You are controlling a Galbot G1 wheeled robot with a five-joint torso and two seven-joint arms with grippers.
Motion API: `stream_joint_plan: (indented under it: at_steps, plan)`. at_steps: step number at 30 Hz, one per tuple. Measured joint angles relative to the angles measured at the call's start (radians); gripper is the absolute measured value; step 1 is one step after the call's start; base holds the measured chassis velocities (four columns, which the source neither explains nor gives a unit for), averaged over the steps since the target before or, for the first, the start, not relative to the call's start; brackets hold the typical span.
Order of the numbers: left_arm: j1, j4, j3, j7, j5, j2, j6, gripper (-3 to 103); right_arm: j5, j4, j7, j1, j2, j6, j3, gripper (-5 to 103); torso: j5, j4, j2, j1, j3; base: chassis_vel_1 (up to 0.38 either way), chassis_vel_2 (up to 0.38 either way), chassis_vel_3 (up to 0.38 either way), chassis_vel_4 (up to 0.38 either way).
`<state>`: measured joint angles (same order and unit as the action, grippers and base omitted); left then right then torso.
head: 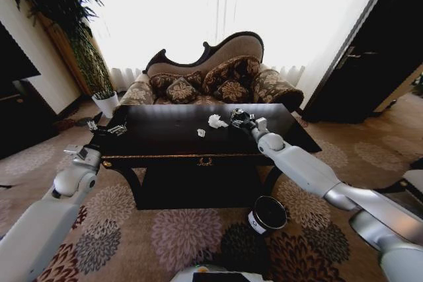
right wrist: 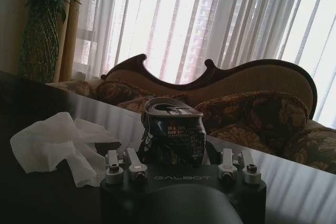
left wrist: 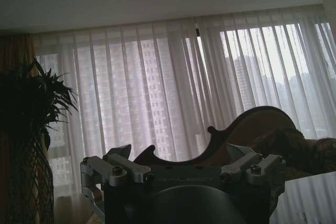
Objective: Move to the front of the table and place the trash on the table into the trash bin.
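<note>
Right hand [head: 239, 119] sat on the far right part of the glossy black wooden desk [head: 165, 143], its fingers spread to either side of a dented dark shiny can [right wrist: 173, 135] that stood upright between them; whether the pads were yet pressing the can I could not tell. From the can, a crumpled white paper wad [head: 217, 121] lay just beside it at about nine o'clock, and a smaller whitish scrap [head: 201, 133] sat a little farther off at about eight o'clock. The small black cylindrical trash bin with a white label [head: 267, 214] stood on the carpet at about five o'clock from the can, below the desk's front right corner, so the carry would likely run back toward the robot and down. Left hand [head: 112, 125] hung idle at the desk's left edge, jaws apart, well away from the trash.
</note>
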<state>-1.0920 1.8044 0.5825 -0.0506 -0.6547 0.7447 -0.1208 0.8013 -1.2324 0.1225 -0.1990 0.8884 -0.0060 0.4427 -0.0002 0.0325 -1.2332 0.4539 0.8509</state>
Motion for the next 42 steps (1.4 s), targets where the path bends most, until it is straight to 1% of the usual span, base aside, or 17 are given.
stream_joint_plan:
  at_steps: [2,3,6,8,9,10,12,14,15,16,18,20,22,30,36,39,42]
  plan:
    - [0.0,0.0,0.0,0.0,0.0,0.0,0.0,100,-0.002,0.002,0.0,-0.001,0.002,0.001,0.0,60,0.0,0.0,0.0,0.0,0.0,0.0,0.0,0.0,0.0]
    - [0.0,0.0,0.0,0.0,0.0,0.0,0.0,100,-0.002,0.002,0.0,-0.001,0.002,0.001,0.0,60,0.0,0.0,0.0,0.0,0.0,0.0,0.0,0.0,0.0]
    - [0.0,0.0,0.0,0.0,0.0,0.0,0.0,100,-0.003,0.001,0.0,-0.005,0.005,0.001,-0.002,44,0.0,-0.0001,0.0,0.0,0.0,0.0,0.0,0.0,0.0]
    - [0.0,0.0,0.0,0.0,0.0,0.0,0.0,100,-0.003,-0.001,0.0,-0.007,0.005,0.001,-0.004,38,0.0,-0.0001,0.0,0.0,0.0,0.0,0.0,0.0,0.0]
    - [0.0,0.0,0.0,0.0,0.0,0.0,0.0,100,-0.003,-0.002,0.0,-0.009,0.006,0.001,-0.005,38,0.0,-0.0001,0.0,0.0,0.0,0.0,0.0,0.0,0.0]
    - [0.0,0.0,0.0,0.0,0.0,0.0,0.0,100,-0.003,-0.005,0.0,-0.013,0.005,0.001,-0.008,27,0.0,0.0,0.0,0.0,0.0,0.0,0.0,0.0,0.0]
    - [0.0,0.0,0.0,0.0,0.0,0.0,0.0,100,-0.003,-0.007,0.0,-0.015,0.005,0.002,-0.009,27,0.0,0.0,0.0,0.0,0.0,0.0,0.0,0.0,0.0]
    - [0.0,0.0,0.0,0.0,0.0,0.0,0.0,100,0.001,-0.015,0.0,-0.018,0.004,0.002,-0.012,17,0.0001,0.0,0.0,0.0,0.0,0.0,0.0,0.0,0.0]
    - [0.0,0.0,0.0,0.0,0.0,0.0,0.0,100,0.003,-0.018,0.0,-0.019,0.003,0.002,-0.014,17,0.0,-0.0001,0.0,0.0,0.0,0.0,0.0,0.0,0.0]
    - [0.0,0.0,0.0,0.0,0.0,0.0,0.0,100,0.008,-0.025,0.0,-0.021,0.0,0.0,-0.018,6,0.0,-0.0001,0.0,0.0,0.0,0.0,0.0,0.0,0.0]
    - [0.0,0.0,0.0,0.0,0.0,0.0,0.0,100,0.012,-0.029,0.0,-0.022,-0.002,-0.002,-0.02,6,0.0,-0.0001,0.0,0.0,0.0,0.0,0.0,0.0,0.0]
    - [0.0,0.0,0.0,0.0,0.0,0.0,0.0,100,0.021,-0.042,0.003,-0.03,-0.009,-0.007,-0.026,1,-0.0001,-0.0001,0.0,0.0,0.0,0.0,0.0,0.0,0.0]
    - [0.0,0.0,0.0,0.0,0.0,0.0,0.0,100,0.032,-0.061,0.007,-0.044,-0.017,-0.012,-0.037,0,0.0,-0.0001,0.0,0.0,0.0,0.0,0.0,0.0,0.0]
    - [0.0,0.0,0.0,0.0,0.0,0.0,0.0,100,0.067,-0.134,0.033,-0.12,-0.045,-0.032,-0.107,0,-0.0003,-0.0001,0.0,0.0,0.0,0.0,0.0,0.0,0.0]
    - [0.0,0.0,0.0,0.0,0.0,0.0,0.0,100,0.095,-0.199,0.053,-0.235,-0.069,-0.041,-0.207,0,0.0,-0.0003,0.0,0.0,0.0,0.0,0.0,0.0,0.0]
    - [0.0,0.0,0.0,0.0,0.0,0.0,0.0,100,0.103,-0.234,0.054,-0.29,-0.095,-0.041,-0.26,0,-0.0002,-0.0005,0.0,0.0,0.0,0.0,0.0,0.0,0.0]
    - [0.0,0.0,0.0,0.0,0.0,0.0,0.0,100,0.121,-0.302,0.056,-0.383,-0.141,-0.044,-0.36,0,0.0003,0.0002,0.0,0.0,0.0,0.0,0.0,0.0,0.0]
